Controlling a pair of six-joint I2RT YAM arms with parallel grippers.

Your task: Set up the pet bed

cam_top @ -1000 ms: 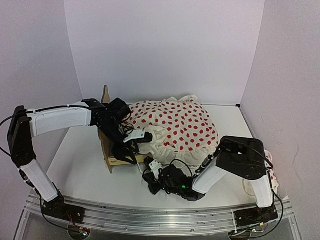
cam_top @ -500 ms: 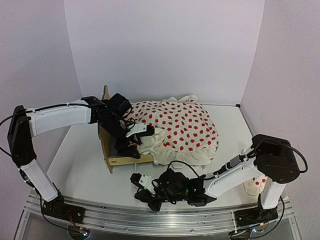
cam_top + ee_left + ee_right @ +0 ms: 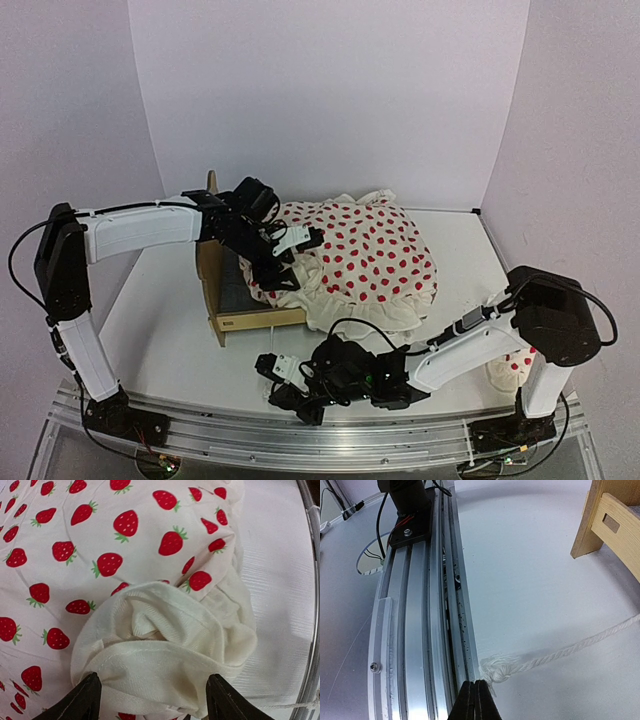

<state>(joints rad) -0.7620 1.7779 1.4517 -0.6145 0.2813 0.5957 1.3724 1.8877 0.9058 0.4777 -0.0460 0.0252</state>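
From above, the pet bed (image 3: pixel 212 290) is seen on the left half of the table (image 3: pixel 160 340). Its long axis is laid left to right, with the upright headboard at the left end. The foot end is hidden under the strawberry duvet (image 3: pixel 370 250), which is draped over the frame and spilled to the right, presumably as bedding. The left gripper (image 3: pixel 290 252) is held over the duvet's left edge, above the dark base. In the left wrist view its jaws are spread wide on either side of a bunched cream fold. Nothing is pinched, so the fold is judged to be released or about to be taken. In the right wrist view the right gripper (image 3: pixel 474 697) is shut, parked low by the near rail (image 3: pixel 420 630), probably out of the way. A knotted white cord (image 3: pixel 570 647) ends just beyond its tips, and whether it is held cannot be told.
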